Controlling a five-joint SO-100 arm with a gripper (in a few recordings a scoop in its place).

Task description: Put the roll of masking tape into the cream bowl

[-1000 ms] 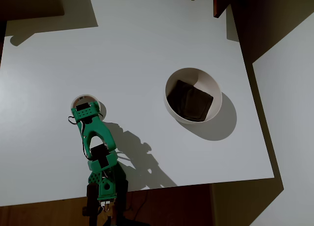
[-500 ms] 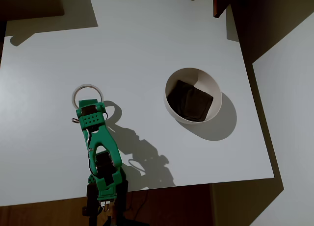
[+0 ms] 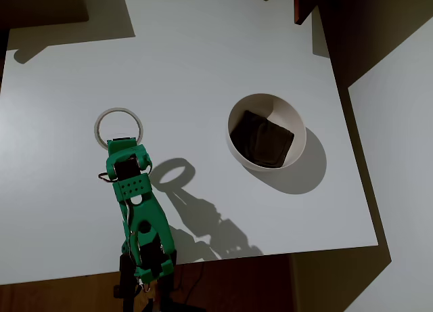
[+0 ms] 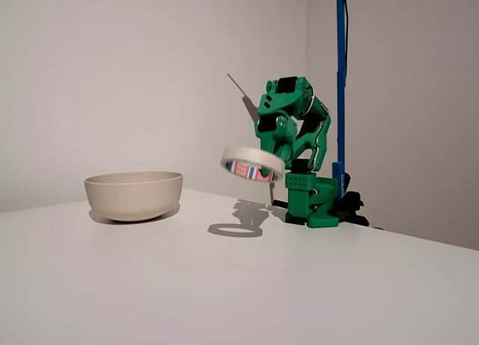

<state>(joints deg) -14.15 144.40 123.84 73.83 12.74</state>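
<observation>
1. The table (image 4: 224, 285) is white, and its nearest stretch in the fixed view is bare.
2. To the left in that view the bowl (image 4: 134, 194) sits upright on the table; from overhead the bowl (image 3: 298, 126) holds a dark folded square (image 3: 262, 139).
3. The tape (image 4: 252, 164) hangs in the air above the table, tilted, well apart from the bowl, with red and blue print on its core. Its ring shadow lies on the table beneath.
4. From overhead the tape (image 3: 119, 127) sits left of the bowl, at the tip of the green arm (image 3: 139, 210).
5. The gripper (image 3: 125, 147) is closed on the tape's near edge; in the fixed view the gripper (image 4: 274, 156) pinches the ring at its right side.
6. Behind stands the arm's base (image 4: 310, 199), beside a blue pole (image 4: 340, 83).
</observation>
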